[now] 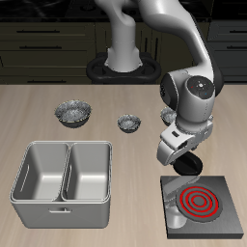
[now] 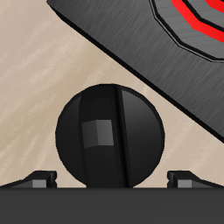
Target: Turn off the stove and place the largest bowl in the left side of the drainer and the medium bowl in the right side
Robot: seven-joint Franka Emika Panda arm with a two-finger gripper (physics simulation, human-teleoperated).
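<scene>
The tabletop [image 1: 116, 106] carries the drainer [image 1: 64, 172] near the front edge, both compartments bare. The stove [image 1: 205, 207] lies beside it, coils glowing red. Farther back sit the largest bowl [image 1: 73, 114] and medium bowl [image 1: 128, 122]. The claw [image 2: 112, 179] hangs spread wide over the stove's knob [image 2: 109, 136].

No readable text, label, brand, number or sign in either view.

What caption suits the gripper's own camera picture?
Open gripper poised over the stove's black knob, coil rings glowing red.
</scene>
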